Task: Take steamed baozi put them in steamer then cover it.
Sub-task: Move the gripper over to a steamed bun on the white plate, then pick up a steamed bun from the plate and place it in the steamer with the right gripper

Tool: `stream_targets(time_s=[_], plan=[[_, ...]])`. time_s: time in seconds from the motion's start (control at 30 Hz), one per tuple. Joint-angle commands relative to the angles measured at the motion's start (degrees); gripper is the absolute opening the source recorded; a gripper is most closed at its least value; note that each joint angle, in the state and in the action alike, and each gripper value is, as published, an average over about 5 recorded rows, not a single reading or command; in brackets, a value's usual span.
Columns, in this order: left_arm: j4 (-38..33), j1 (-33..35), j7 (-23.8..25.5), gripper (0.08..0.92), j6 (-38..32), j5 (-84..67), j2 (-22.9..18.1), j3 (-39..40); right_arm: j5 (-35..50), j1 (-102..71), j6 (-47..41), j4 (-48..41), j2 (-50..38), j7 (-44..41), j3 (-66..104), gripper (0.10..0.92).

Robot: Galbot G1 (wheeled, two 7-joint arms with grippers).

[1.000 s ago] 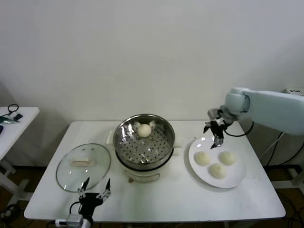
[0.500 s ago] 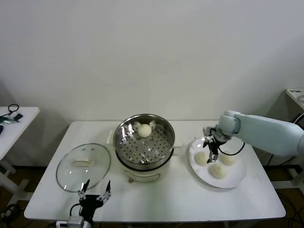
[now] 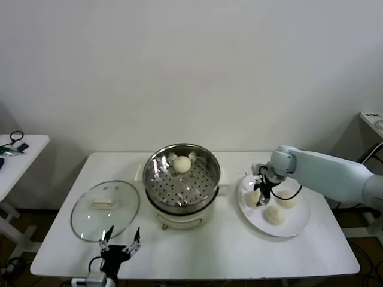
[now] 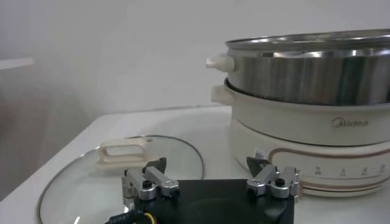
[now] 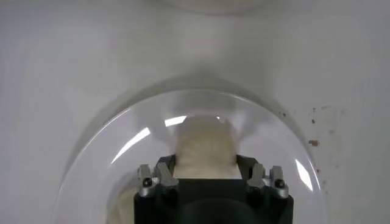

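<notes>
Smooth domed baozi (image 5: 205, 149) between right gripper (image 5: 210, 178) fingers; left gripper (image 4: 210, 181) fingers spread wide.

We see the round shiny steel steamer (image 3: 182, 182) open on top, only one cream-white bun (image 3: 182, 164) at its far rim. The clear glass lid (image 3: 105, 209) occupies the table's left; bare white tabletop (image 3: 227, 248) lies in front.

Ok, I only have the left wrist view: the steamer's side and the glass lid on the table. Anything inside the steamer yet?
Observer: One baozi lies on the perforated tray of the steamer, towards the far side.
Operator: Where is the right gripper?
Observer: The right gripper is down on the white plate, jaws closing on the baozi nearest the steamer.
Operator: How many others are on that plate?
Observer: Two other baozi lie beside that one.
</notes>
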Motion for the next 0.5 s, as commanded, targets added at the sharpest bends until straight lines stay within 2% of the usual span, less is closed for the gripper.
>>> stream_targets(time_s=[0.03, 0.27, 0.5], plan=[[-0.11, 0.21, -0.03, 0.823, -0.21, 0.19, -0.07, 0.17, 0.3, 2.11, 0.28, -0.3, -0.08, -1.58, 0.59, 0.647], [-0.24, 0.08, 0.0, 0.823, -0.01, 0.41, -0.06, 0.51, 8.47, 22.13, 3.06, 3.79, 0.33, -5.2, -10.93, 0.645], [-0.76, -0.11, 0.1, 0.823, 0.53, 0.25, 0.74, 0.4, 24.82, 45.36, 2.72, 10.06, 5.65, -7.92, -20.29, 0.645]])
